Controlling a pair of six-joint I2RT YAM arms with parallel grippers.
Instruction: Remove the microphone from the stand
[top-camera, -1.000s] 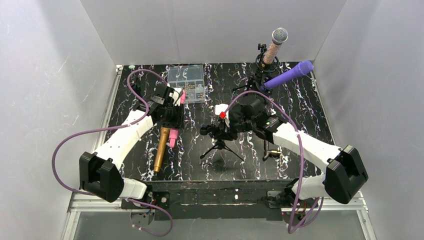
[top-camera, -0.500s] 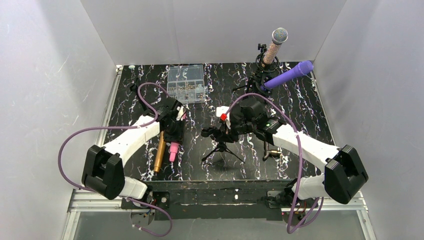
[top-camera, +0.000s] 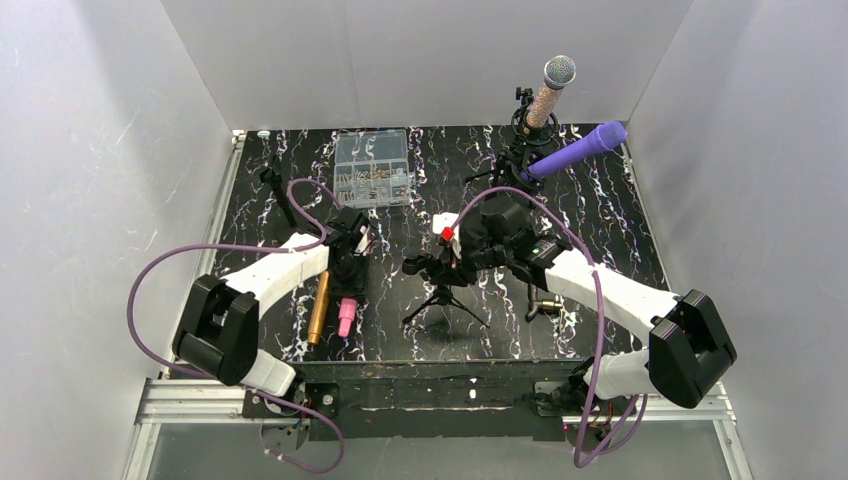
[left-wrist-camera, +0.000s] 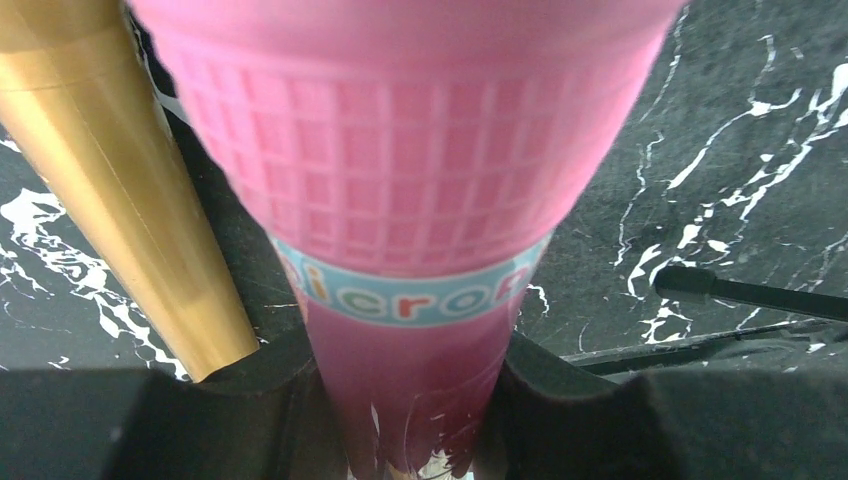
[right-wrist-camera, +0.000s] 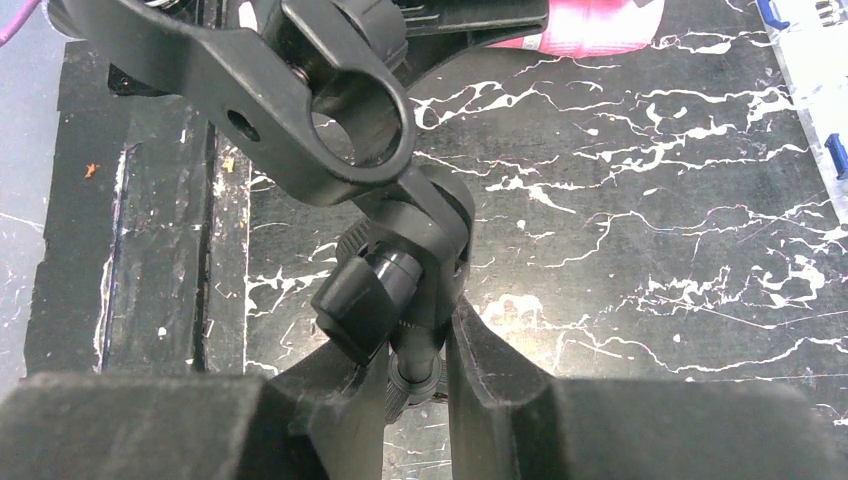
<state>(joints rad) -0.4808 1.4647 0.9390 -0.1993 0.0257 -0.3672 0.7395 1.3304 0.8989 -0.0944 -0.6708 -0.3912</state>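
Observation:
The pink microphone (top-camera: 346, 312) is out of the stand, and my left gripper (top-camera: 349, 276) is shut on its handle. It points toward the near edge, low over the table, beside a gold microphone (top-camera: 320, 305). In the left wrist view the pink microphone (left-wrist-camera: 410, 200) fills the frame between my black fingers (left-wrist-camera: 565, 405), with the gold microphone (left-wrist-camera: 120, 190) to its left. My right gripper (top-camera: 457, 258) is shut on the black tripod stand (top-camera: 440, 290). In the right wrist view its jaws pinch the stand's neck (right-wrist-camera: 425, 250) below the empty clip (right-wrist-camera: 340, 110).
A clear compartment box (top-camera: 373, 165) sits at the back. A second stand at the back right holds a glitter microphone (top-camera: 546, 95), with a purple microphone (top-camera: 575, 150) beside it. A small brass part (top-camera: 545, 305) lies under my right arm. A small black stand (top-camera: 280, 190) is at the left.
My left gripper has carried the pink microphone toward the near edge, alongside the gold microphone. My right gripper and the tripod stand have stayed put.

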